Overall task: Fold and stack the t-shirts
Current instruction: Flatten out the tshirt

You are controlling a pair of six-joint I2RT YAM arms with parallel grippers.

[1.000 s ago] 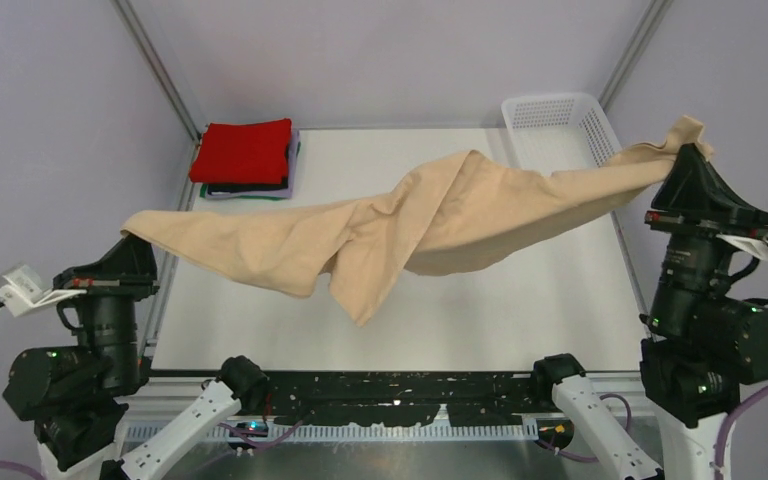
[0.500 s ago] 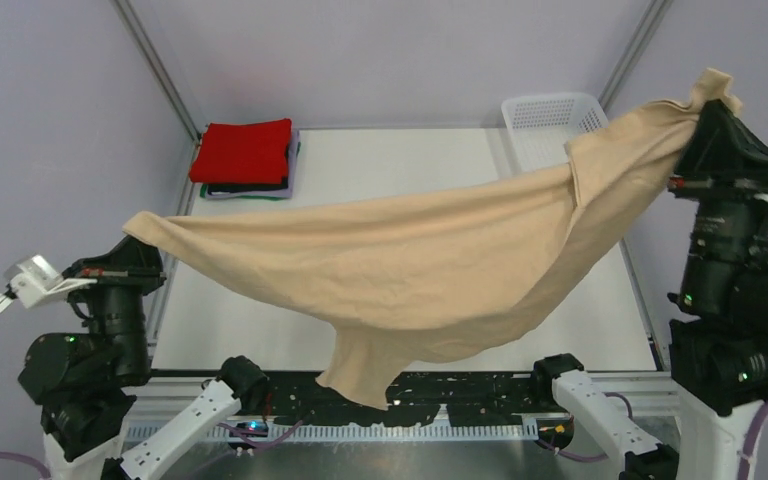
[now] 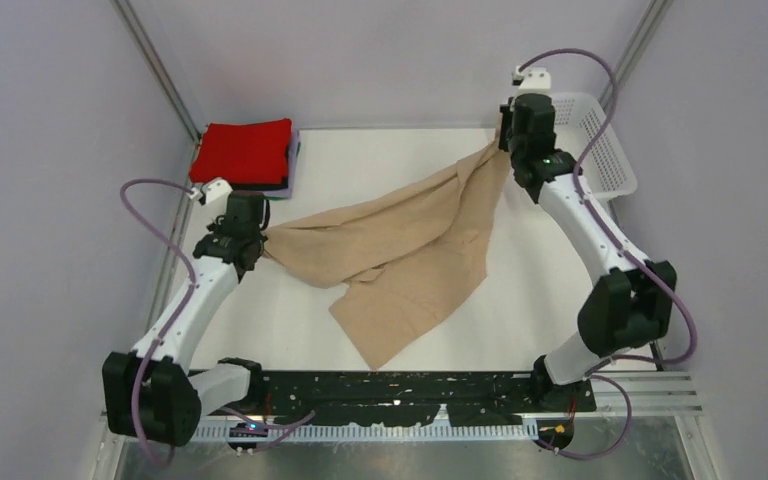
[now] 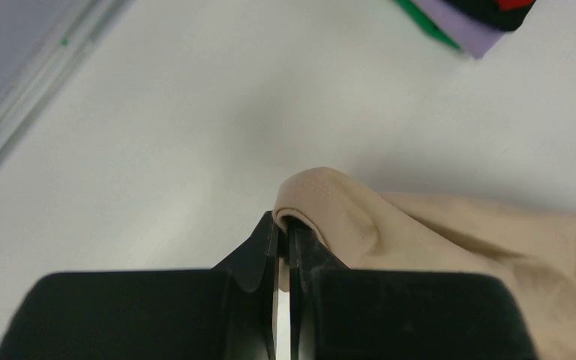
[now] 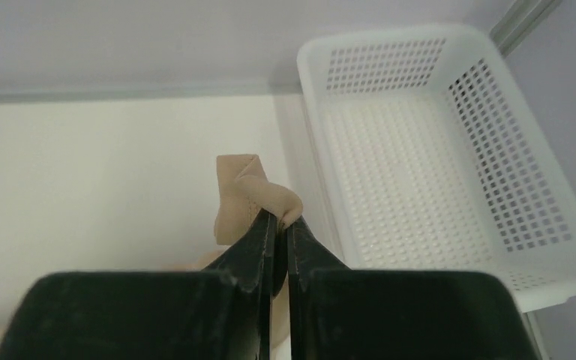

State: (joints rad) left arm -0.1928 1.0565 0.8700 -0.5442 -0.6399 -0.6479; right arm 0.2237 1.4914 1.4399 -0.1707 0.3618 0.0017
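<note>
A beige t-shirt (image 3: 400, 255) stretches diagonally across the white table, its lower part lying on the surface near the middle. My left gripper (image 3: 257, 240) is shut on the shirt's left corner (image 4: 322, 202), low over the table. My right gripper (image 3: 505, 140) is shut on the opposite corner (image 5: 251, 191) at the back right, beside the basket. Folded t-shirts sit in a stack (image 3: 245, 155) at the back left, a red one on top with black, green and lavender edges (image 4: 465, 22) showing beneath.
A white plastic mesh basket (image 3: 600, 130) stands at the back right corner, right next to my right gripper (image 5: 281, 221); in the right wrist view the basket (image 5: 435, 150) holds nothing. Metal frame posts rise at the back corners.
Both arms have swung forward from the near sides out over the table. The beige shirt, held high and spread in the air before, now hangs lower and partly rests on the table.
</note>
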